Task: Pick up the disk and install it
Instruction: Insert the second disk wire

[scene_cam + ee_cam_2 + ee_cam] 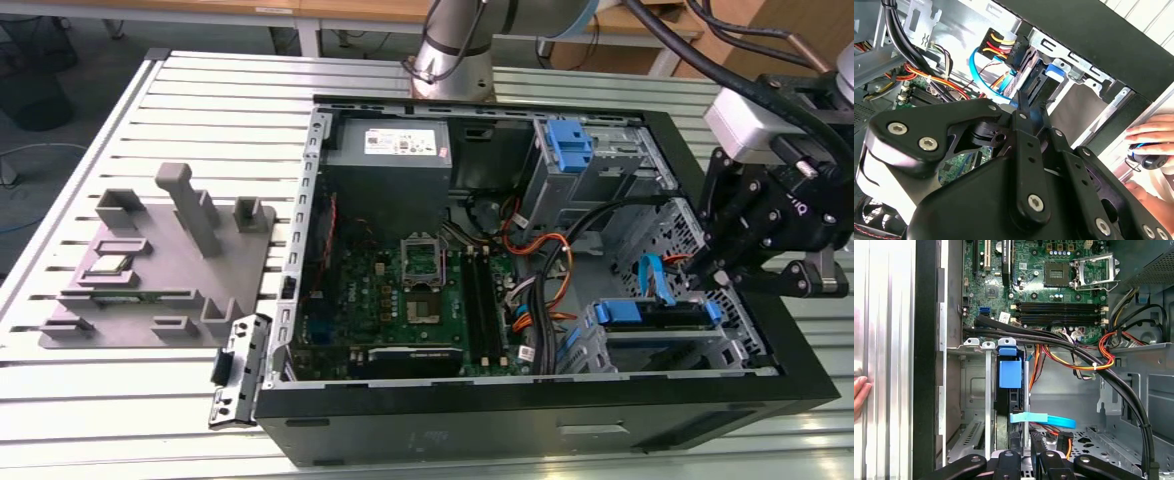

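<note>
Gripper [738, 272] hanging over the open computer case [534, 420], pointing down, fingers [1021, 460] pinched close together with nothing held. Just below the fingertips, the disk [1006, 405] standing on edge in its drive slot, long side running straight away from gripper, blue tab [1009, 374] at far end.

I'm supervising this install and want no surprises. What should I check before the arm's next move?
1. Disk in the drive bay: ok, it stands there on edge.
2. Disk fully seated: cannot tell.
3. Gripper lined up with the disk: ok.
4. Blue cable clear of the bay: not ok, it crosses beside the disk.
5. Person's hand outside the case: ok.
</note>
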